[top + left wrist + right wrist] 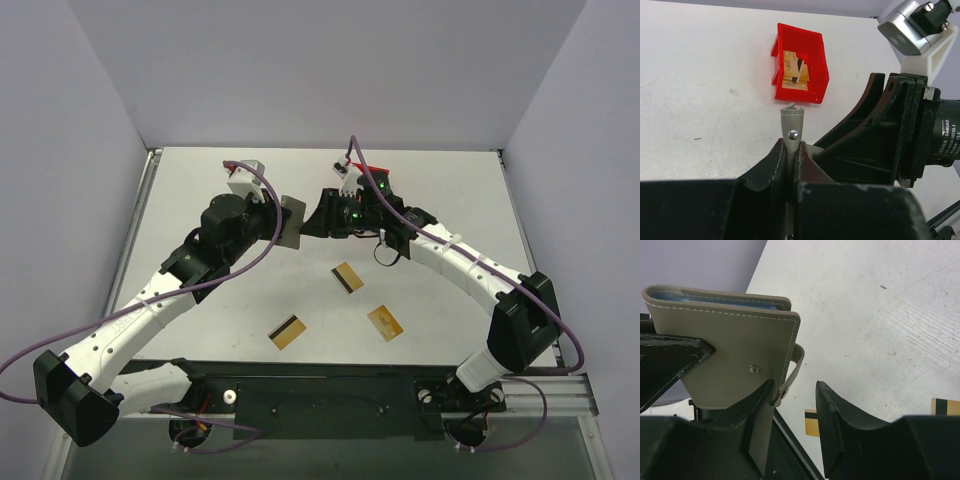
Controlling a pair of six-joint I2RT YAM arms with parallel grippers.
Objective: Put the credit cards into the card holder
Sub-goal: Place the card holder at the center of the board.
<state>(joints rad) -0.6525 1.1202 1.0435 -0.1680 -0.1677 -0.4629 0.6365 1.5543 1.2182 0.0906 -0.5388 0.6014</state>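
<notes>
My left gripper point(280, 222) is shut on the grey card holder point(293, 222) and holds it upright above the table's middle. In the left wrist view its jaws point(791, 145) pinch the holder's edge point(792, 122). My right gripper point(318, 215) is open right beside the holder. In the right wrist view the holder point(730, 340) shows bluish pockets on top, and its closing tab point(794, 365) hangs between the open jaws point(794, 390), close to the left one. Three gold-tan credit cards, two with black stripes showing, lie flat on the table point(347, 277), point(287, 332), point(385, 322).
A red plastic bin point(800, 62) with more gold cards inside lies on the table beyond the holder; in the top view it is mostly hidden behind the right wrist point(375, 172). White walls enclose the table on three sides.
</notes>
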